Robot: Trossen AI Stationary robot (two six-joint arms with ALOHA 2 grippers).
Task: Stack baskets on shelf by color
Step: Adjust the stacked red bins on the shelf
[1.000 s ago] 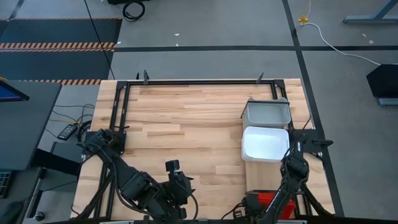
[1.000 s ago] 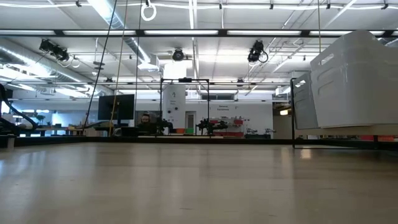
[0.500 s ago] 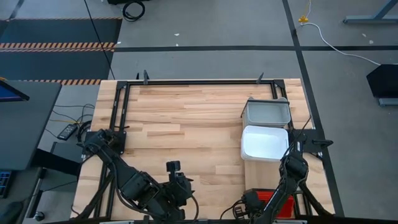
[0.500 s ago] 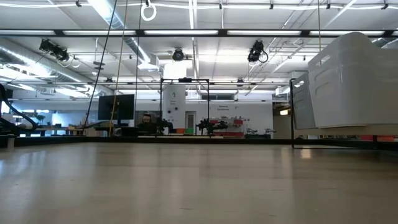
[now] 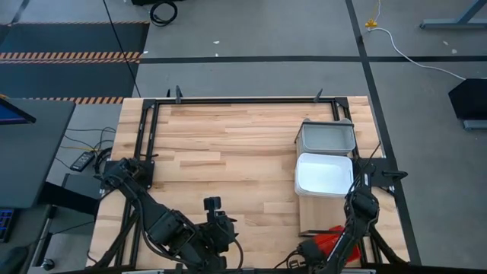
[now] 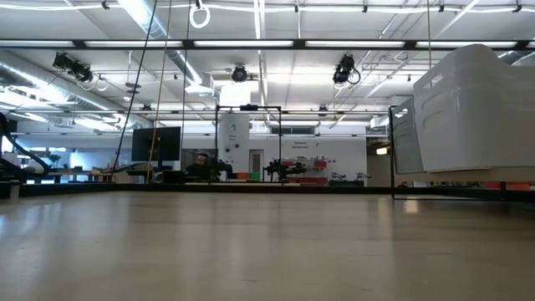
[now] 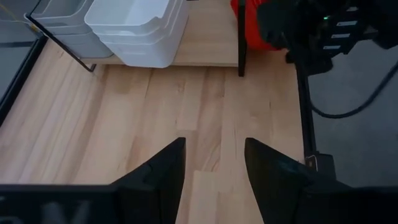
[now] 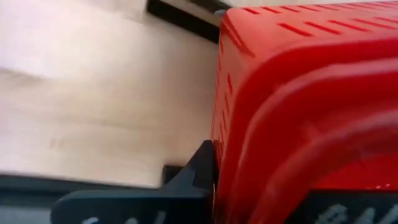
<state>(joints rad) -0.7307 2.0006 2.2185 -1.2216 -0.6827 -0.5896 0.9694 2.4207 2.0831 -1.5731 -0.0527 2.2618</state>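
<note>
Right gripper (image 5: 318,245) sits at the near edge of the table, by the near end of the shelf (image 5: 319,221), w/ jaws now clamped on the wall of a red basket (image 5: 332,237). Right wrist view fills w/ red mesh wall (image 8: 298,93) pressed against one dark finger (image 8: 200,168). Half a sec. earlier the red basket lay flatter and squarer beside the gripper; now it looks tilted and partly hidden under the arm, so the grip appears to have just taken. Judgement: pick-up step begun, lift not yet confirmed.

White baskets (image 5: 325,174) sit nested mid-shelf, grey baskets (image 5: 326,138) just beyond at the far end; both stacks unchanged over the last sec. Low view shows the white and grey stacks, upright. How many red baskets are in the grip: cannot tell.

Left gripper (image 7: 213,163) hangs over bare tabletop (image 5: 221,144) at near-left, fingers apart, empty, well clear of the shelf. No move seen.

Implication: white and grey colours look done; red is what remains. Risk: thin mesh wall held at one edge may swing or slip on lift.
</note>
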